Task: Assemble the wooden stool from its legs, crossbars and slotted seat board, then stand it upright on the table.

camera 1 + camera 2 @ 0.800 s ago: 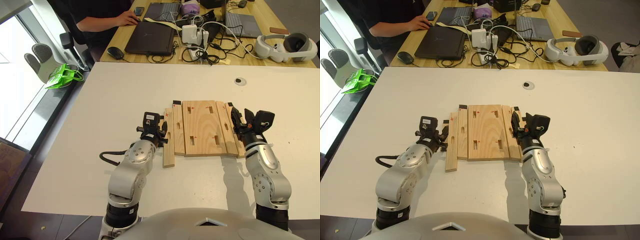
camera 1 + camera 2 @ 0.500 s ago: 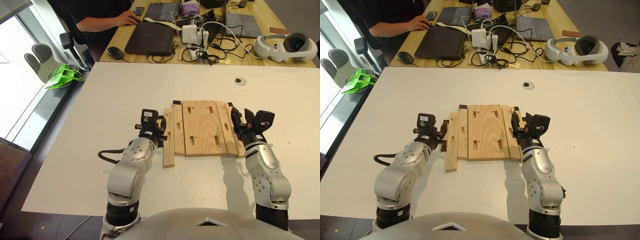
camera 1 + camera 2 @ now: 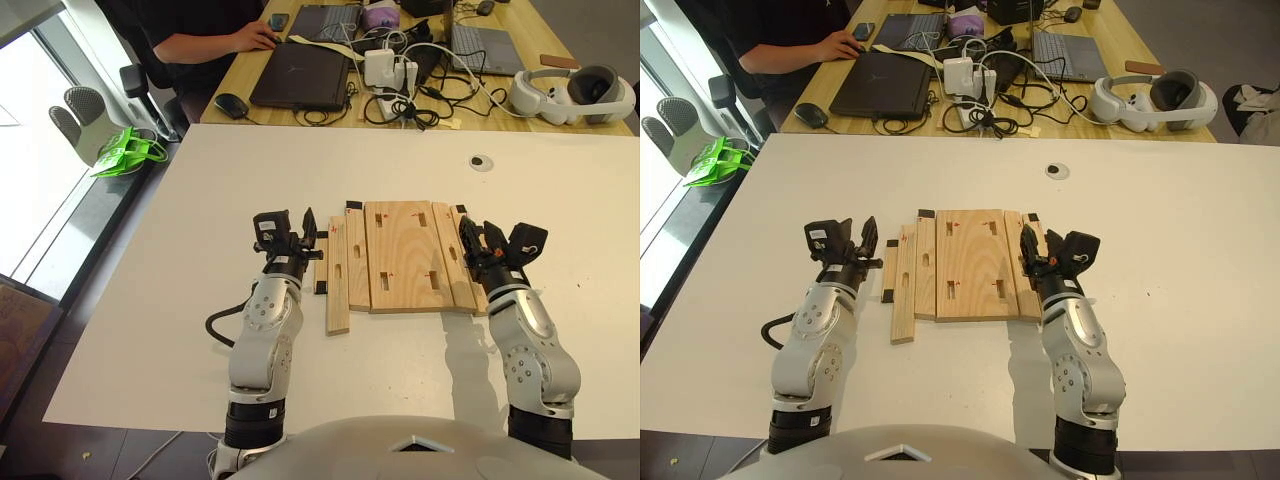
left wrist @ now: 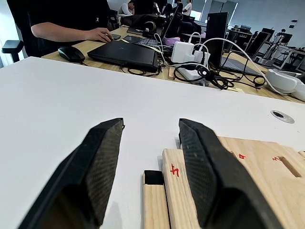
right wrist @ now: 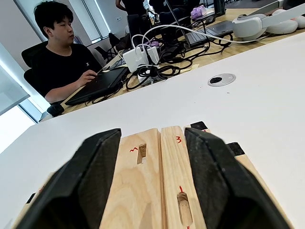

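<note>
The stool parts lie flat, side by side, mid-table. The wide slotted seat board (image 3: 404, 255) is in the middle. Two long pieces (image 3: 338, 285) lie along its left edge and two more (image 3: 462, 262) along its right. My left gripper (image 3: 298, 230) is open and holds nothing. It sits just left of the left pieces, whose black-capped ends (image 4: 153, 177) lie below its fingers (image 4: 100, 167). My right gripper (image 3: 478, 242) is open too, low over the right pieces, with a slotted strip (image 5: 178, 191) between its fingers (image 5: 95, 176).
Behind the white table stands a wooden desk (image 3: 500, 105) with laptops, cables, a mouse and a white headset (image 3: 570, 95); a person works there. A round cable grommet (image 3: 481, 161) sits far right on the table. A green bag (image 3: 128, 153) lies beyond the left edge.
My left gripper has drawn back to the left and farther out, away from the left wooden pieces, and turned at the wrist. The right gripper and the wood have hardly moved.
</note>
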Action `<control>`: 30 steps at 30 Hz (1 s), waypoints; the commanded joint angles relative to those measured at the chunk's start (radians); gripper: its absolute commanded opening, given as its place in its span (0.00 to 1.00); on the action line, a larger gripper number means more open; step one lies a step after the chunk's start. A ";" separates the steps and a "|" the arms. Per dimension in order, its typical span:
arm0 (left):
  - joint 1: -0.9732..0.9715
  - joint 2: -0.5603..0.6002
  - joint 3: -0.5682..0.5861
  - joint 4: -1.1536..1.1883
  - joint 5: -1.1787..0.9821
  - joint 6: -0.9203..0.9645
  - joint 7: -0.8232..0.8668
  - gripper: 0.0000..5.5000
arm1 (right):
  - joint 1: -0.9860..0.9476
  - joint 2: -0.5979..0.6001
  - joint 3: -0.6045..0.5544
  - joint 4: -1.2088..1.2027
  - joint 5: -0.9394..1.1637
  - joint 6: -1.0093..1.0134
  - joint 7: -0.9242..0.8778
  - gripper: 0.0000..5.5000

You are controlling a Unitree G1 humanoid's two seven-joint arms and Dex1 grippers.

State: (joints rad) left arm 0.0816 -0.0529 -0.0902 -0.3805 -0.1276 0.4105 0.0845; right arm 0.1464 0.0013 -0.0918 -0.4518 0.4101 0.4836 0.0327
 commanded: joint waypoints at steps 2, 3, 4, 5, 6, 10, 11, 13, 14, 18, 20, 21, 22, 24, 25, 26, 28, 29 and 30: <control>-0.016 -0.045 -0.002 0.014 -0.011 -0.008 0.012 0.40 | -0.006 0.001 -0.006 -0.011 0.018 0.020 -0.003 0.45; -0.015 -0.045 -0.003 0.012 -0.012 -0.007 0.013 0.40 | -0.005 0.000 -0.007 -0.013 0.019 0.023 -0.003 0.45; -0.014 -0.044 -0.004 0.011 -0.014 -0.005 0.014 0.40 | -0.005 0.000 -0.007 -0.015 0.020 0.024 -0.003 0.45; -0.013 -0.044 -0.005 0.010 -0.015 -0.004 0.015 0.40 | -0.005 0.000 -0.008 -0.017 0.020 0.026 -0.003 0.45; -0.012 -0.044 -0.005 0.009 -0.016 -0.003 0.016 0.40 | -0.004 0.000 -0.008 -0.018 0.021 0.028 -0.003 0.45; -0.012 -0.042 -0.008 0.010 -0.023 -0.001 0.020 0.40 | -0.002 0.000 -0.011 -0.020 0.021 0.031 -0.001 0.45; -0.013 -0.042 -0.008 0.009 -0.024 0.000 0.022 0.40 | -0.005 0.000 -0.011 -0.018 0.022 0.033 -0.001 0.45; -0.014 -0.042 -0.007 0.010 -0.026 0.002 0.025 0.40 | -0.010 -0.002 -0.013 -0.016 0.022 0.036 0.001 0.45; -0.016 -0.042 -0.007 0.010 -0.027 0.002 0.026 0.40 | -0.012 -0.003 -0.014 -0.014 0.023 0.037 0.001 0.45; -0.019 -0.043 -0.007 0.013 -0.030 0.002 0.029 0.40 | -0.014 -0.004 -0.016 -0.012 0.024 0.037 0.002 0.45; -0.018 -0.043 -0.008 0.014 -0.032 0.003 0.029 0.40 | -0.012 -0.005 -0.016 -0.013 0.024 0.037 0.002 0.45; -0.018 -0.043 -0.009 0.014 -0.033 0.003 0.029 0.40 | -0.011 -0.005 -0.016 -0.013 0.024 0.036 0.002 0.45; -0.018 -0.042 -0.009 0.014 -0.034 0.003 0.028 0.40 | -0.010 -0.005 -0.016 -0.014 0.024 0.036 0.003 0.45; -0.016 -0.040 -0.011 0.015 -0.037 0.003 0.026 0.40 | -0.003 -0.003 -0.015 -0.017 0.024 0.034 0.002 0.45; -0.016 -0.039 -0.011 0.015 -0.038 0.003 0.025 0.40 | 0.000 -0.003 -0.015 -0.019 0.024 0.033 0.001 0.45; -0.015 -0.038 -0.012 0.015 -0.040 0.003 0.024 0.40 | 0.003 -0.002 -0.014 -0.020 0.025 0.031 0.000 0.45; -0.013 -0.035 -0.012 0.014 -0.043 0.004 0.023 0.40 | 0.006 -0.001 -0.012 -0.021 0.025 0.030 -0.001 0.45; -0.013 -0.035 -0.012 0.014 -0.044 0.004 0.023 0.40 | 0.006 -0.001 -0.011 -0.022 0.026 0.029 -0.001 0.45; -0.014 -0.034 -0.012 0.014 -0.044 0.004 0.023 0.40 | 0.006 -0.001 -0.011 -0.022 0.026 0.030 -0.002 0.45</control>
State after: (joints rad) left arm 0.0716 -0.0523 -0.0979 -0.3735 -0.1678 0.4055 0.1059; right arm 0.1531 -0.0014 -0.1016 -0.4647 0.4263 0.5050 0.0323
